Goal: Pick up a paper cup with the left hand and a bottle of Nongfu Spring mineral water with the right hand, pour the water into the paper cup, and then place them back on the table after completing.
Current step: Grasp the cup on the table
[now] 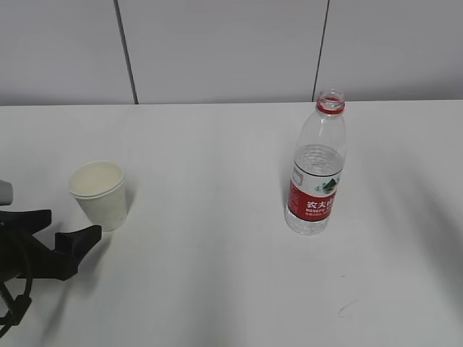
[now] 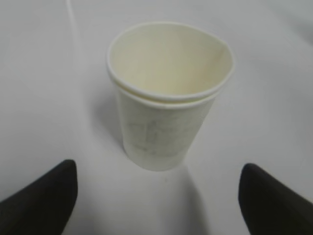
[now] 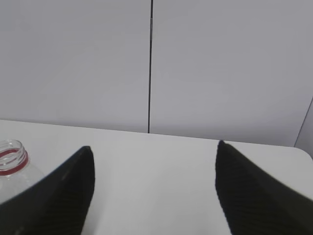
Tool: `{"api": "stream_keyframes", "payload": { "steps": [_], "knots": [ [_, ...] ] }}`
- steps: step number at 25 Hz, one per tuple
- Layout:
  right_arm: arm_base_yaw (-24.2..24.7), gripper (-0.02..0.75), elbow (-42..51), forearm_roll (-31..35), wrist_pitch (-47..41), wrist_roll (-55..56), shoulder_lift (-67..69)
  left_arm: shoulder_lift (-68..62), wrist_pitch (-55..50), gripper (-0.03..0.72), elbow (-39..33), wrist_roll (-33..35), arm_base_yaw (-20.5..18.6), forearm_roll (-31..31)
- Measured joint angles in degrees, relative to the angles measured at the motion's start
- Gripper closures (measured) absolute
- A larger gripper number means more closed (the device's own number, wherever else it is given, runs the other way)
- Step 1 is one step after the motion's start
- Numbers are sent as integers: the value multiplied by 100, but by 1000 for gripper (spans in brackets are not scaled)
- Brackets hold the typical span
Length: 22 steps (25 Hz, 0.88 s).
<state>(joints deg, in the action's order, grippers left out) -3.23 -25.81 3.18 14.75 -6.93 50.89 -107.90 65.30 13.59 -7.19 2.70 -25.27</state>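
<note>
My left hand (image 2: 156,205) spread wide, empty | paper cup (image 2: 166,98) upright, just beyond and between fingertips | right hand (image 3: 154,196) wide, empty; bottle (image 3: 12,159) lies off its left.

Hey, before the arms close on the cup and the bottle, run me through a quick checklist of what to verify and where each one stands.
1. paper cup upright and centred ahead of the open left gripper: ok.
2. Left fingers clear of the cup wall: ok, gap on both sides.
3. bottle upright, cap off: ok.
4. water inside the bottle: ok, partly filled.
5. right gripper lined up on the bottle: not ok, the neck sits off to the left of its open fingers.
6. Cup is empty: cannot tell.
</note>
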Motion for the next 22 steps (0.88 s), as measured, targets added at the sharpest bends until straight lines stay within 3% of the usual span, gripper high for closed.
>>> {"api": "stream_keyframes", "payload": {
  "steps": [15, 22],
  "knots": [
    [0, 169, 0, 0, 0, 0, 0, -1031, 18, 92, 1231, 29, 22, -314],
    [0, 169, 0, 0, 3, 0, 0, -1280, 21, 97, 1546, 29, 519, 167]
  ]
}}
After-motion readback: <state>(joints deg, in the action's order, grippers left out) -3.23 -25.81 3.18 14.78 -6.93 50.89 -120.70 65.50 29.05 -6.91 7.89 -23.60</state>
